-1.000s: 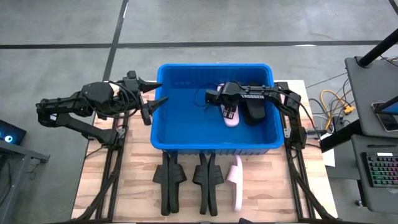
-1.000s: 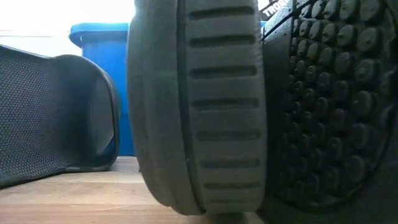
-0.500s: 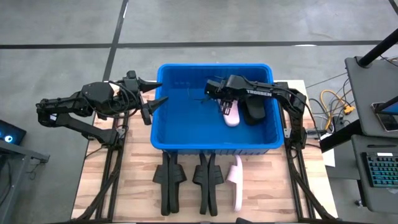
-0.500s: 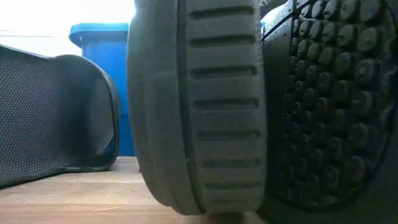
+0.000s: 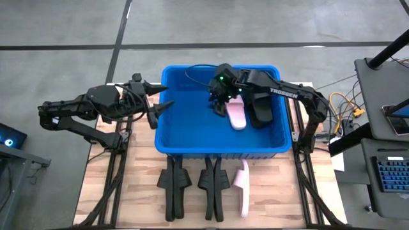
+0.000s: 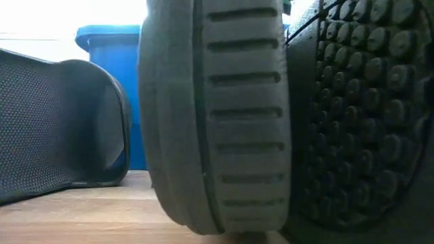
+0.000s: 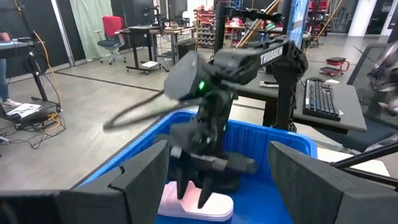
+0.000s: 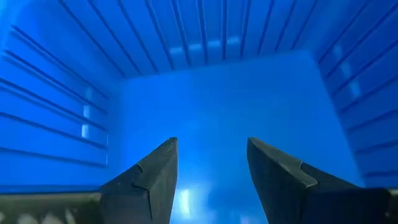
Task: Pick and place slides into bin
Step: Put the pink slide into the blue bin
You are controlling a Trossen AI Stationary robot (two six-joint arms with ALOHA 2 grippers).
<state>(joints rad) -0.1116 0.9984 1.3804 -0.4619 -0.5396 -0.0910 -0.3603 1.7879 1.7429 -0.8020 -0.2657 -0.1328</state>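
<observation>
High view: right end effector (image 5: 220, 102) over the bin (image 5: 192, 137), released, empty; best lifted clear before reaching for the 5 slides on the surface (image 5: 144, 191): 4 black slides (image 5: 192, 182), 1 pink slide (image 5: 243, 185). Bin holds 1 pink sandal (image 5: 237, 117), 1 black sandal (image 5: 261, 110).

Left wrist view: left end effector (image 7: 211, 180) parted, empty, beside bin.

Right wrist view: bare bin floor ahead.

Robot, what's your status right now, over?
Right pincer open, empty, over the bin. Left pincer open at bin's edge. Pink slide and black slide inside. Five slides left on table.
</observation>
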